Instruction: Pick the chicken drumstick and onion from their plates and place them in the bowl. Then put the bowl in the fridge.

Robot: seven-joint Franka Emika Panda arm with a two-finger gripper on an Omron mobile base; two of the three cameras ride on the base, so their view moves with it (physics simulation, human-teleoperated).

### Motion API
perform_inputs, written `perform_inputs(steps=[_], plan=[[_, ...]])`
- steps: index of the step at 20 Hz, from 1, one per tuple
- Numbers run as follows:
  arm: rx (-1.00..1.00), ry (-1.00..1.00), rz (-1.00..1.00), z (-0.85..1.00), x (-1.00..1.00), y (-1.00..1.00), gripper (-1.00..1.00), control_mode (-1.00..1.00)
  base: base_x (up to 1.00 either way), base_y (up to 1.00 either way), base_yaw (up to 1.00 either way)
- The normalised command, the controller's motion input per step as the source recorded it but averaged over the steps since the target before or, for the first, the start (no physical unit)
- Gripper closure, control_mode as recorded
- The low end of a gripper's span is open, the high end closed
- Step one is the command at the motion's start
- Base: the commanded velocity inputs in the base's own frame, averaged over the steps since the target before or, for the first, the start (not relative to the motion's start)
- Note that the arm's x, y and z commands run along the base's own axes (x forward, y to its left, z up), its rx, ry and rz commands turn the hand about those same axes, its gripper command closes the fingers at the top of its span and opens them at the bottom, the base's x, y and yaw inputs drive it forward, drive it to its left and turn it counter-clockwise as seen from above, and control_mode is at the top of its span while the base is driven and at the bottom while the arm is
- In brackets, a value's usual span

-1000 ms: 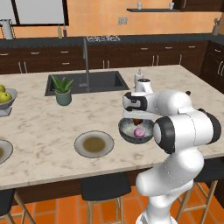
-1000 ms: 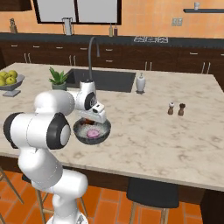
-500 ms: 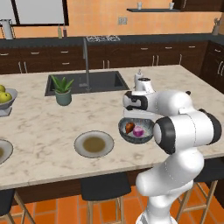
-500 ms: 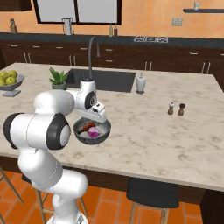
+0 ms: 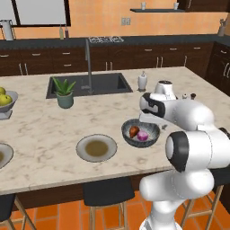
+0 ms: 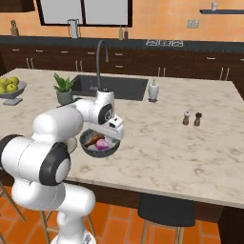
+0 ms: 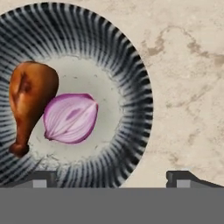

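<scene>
- No brand, label or readable writing shows on anything around me.
- My gripper [image 7: 113,177] hangs over the far right rim of the bowl [image 7: 131,74]. My two dark fingertips [image 7: 41,177] stand well apart, one over the striped wall and the other over bare marble beside the bowl, with nothing pinched between them.
- The bowl sits on the island counter [image 5: 40,130], just in front of my hand [image 5: 150,105]. From the right base camera it lies directly beneath my hand [image 6: 107,114].
- The chicken drumstick [image 7: 28,98] lies inside the bowl with its meaty end away from my tips and its narrow bone end toward them. The onion [image 7: 70,117] lies just beside it, at the bowl's pale middle; I cannot tell whether they touch.
- One plate [image 5: 96,148] rests bare on the counter to the bowl's left, and the second plate [image 5: 3,155] shows at the frame's left edge.
- Around me are a potted plant [image 5: 64,92] by the sink [image 5: 90,84], a footed fruit bowl [image 6: 10,91] with yellow-green fruit, a soap dispenser [image 6: 153,89], and two shakers [image 6: 192,118] well to the right.
- My own white arm [image 6: 52,138] hides part of the counter near the bowl.
</scene>
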Motion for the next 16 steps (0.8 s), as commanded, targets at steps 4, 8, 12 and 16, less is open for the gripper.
perform_inputs(steps=[4, 8, 12, 16], plan=[[0.1, 0.0, -0.01, 0.0, -0.02, -0.67, -1.0, -1.0, 0.0, 0.0, 0.0], [0.03, 0.07, 0.0, -0.19, 0.31, -0.23, -1.0, -1.0, 0.0, 0.0, 0.0], [0.0, 0.0, 0.0, -0.28, 0.37, 0.01, -1.0, -1.0, 0.0, 0.0, 0.0], [0.0, 0.02, 0.02, -0.35, 0.19, 0.14, -1.0, -1.0, 0.0, 0.0, 0.0]])
